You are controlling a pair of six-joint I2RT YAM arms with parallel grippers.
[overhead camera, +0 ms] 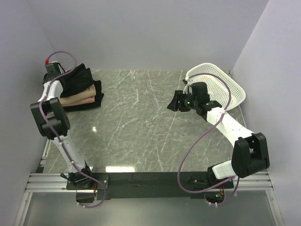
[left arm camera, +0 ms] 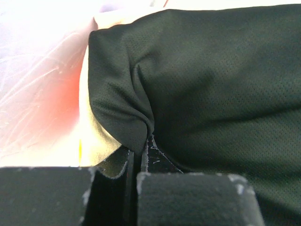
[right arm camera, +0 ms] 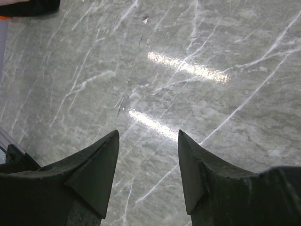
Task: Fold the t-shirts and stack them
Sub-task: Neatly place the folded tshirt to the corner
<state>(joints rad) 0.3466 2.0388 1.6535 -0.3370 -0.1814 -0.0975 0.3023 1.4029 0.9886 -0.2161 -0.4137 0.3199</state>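
Far left, atop the folded tan-and-pink cloth stack (overhead camera: pixel 81 100), left gripper (left arm camera: pixel 139 157) pinches the plain black cloth t-shirt (left arm camera: pixel 211 94), probably squaring it; right gripper (right arm camera: pixel 148 157) hangs open, clear.

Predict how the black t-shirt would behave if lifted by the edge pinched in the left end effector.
Probably floppy: the black t-shirt bunches into soft creases at the left end effector, so it should drape. Likely light, given its thin mesh weave.
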